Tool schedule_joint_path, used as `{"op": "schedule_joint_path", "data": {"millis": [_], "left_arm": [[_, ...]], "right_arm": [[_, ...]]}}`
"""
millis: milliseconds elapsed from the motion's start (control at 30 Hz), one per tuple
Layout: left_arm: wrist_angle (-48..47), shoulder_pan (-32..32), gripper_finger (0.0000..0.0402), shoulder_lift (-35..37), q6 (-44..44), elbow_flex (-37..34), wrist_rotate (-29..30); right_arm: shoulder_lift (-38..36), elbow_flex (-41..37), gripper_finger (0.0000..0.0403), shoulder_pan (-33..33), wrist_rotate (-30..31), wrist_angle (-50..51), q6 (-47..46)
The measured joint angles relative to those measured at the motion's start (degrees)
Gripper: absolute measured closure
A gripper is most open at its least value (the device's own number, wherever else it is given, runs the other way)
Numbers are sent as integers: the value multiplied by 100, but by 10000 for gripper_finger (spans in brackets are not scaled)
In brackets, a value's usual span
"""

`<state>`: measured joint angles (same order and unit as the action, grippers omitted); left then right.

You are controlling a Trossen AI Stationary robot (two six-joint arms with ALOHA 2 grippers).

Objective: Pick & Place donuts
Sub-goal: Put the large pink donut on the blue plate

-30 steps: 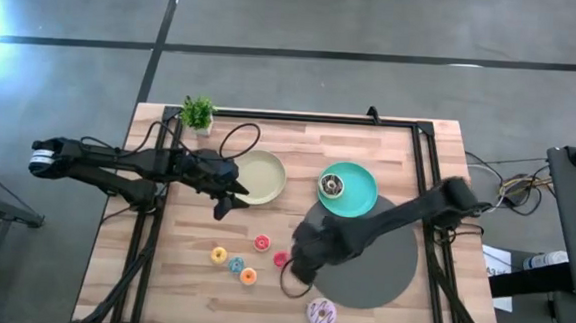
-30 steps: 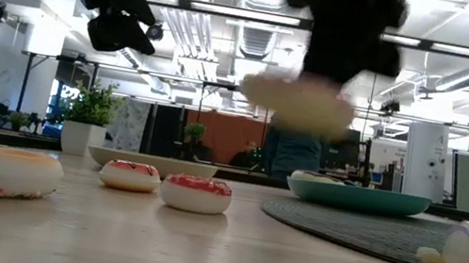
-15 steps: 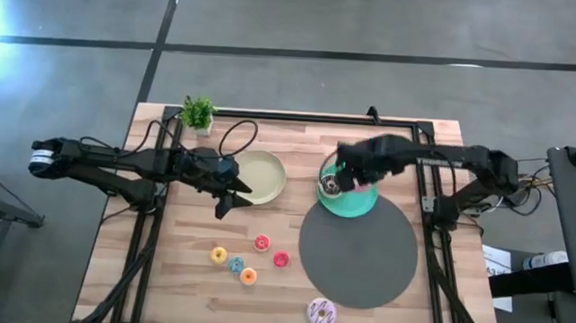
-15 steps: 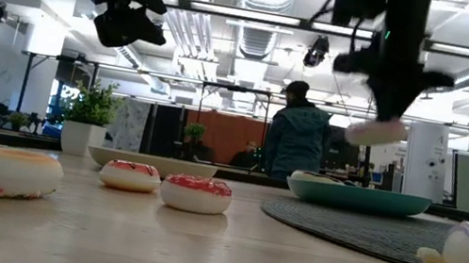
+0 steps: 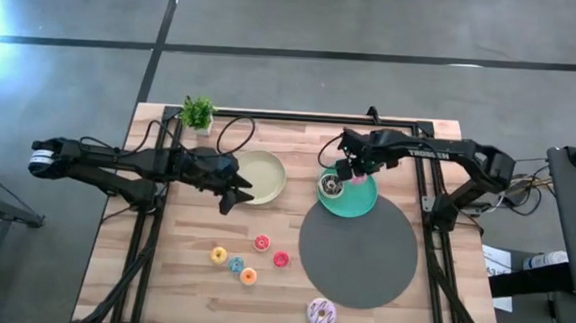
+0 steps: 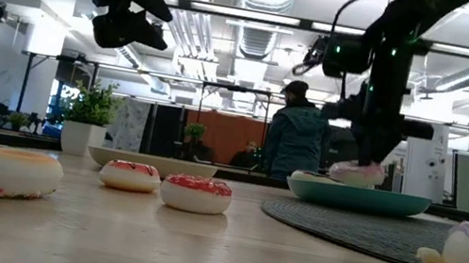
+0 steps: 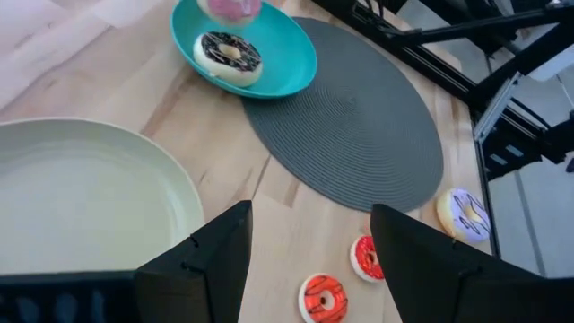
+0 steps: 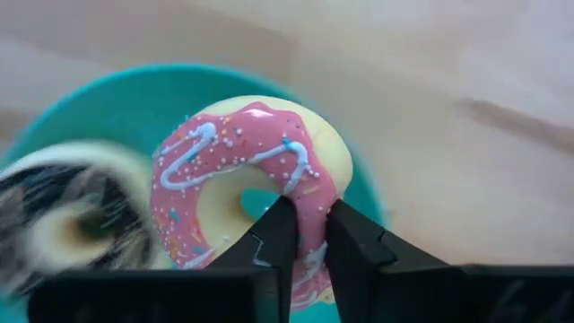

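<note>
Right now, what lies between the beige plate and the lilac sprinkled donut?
In the high view, two small red donuts lie between the beige plate and the lilac donut.

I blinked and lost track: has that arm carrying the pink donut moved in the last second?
Yes. The right end effector carried the pink donut from beside the grey mat to over the teal plate.

pink sprinkled donut [image 8: 247,193], teal plate [image 5: 361,198], grey mat [image 5: 358,251]

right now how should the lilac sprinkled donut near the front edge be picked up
The lilac sprinkled donut lies flat on the table just off the grey mat, hole up, with nothing touching it. Probably best to come straight down from above, one finger through the hole and one outside, pinching one side of the ring, as the right end effector grips the pink donut.
</note>
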<state>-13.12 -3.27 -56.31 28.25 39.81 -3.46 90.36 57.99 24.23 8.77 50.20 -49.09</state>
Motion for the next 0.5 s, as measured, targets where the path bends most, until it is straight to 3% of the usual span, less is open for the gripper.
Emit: {"op": "schedule_joint_path", "data": {"millis": [300, 500], "left_arm": [[30, 0, 200, 0, 10, 0, 15], [30, 0, 200, 0, 31, 0, 63]], "right_arm": [[682, 98, 284, -49, -87, 88, 219], [566, 671, 215, -155, 871, 815, 524]]}}
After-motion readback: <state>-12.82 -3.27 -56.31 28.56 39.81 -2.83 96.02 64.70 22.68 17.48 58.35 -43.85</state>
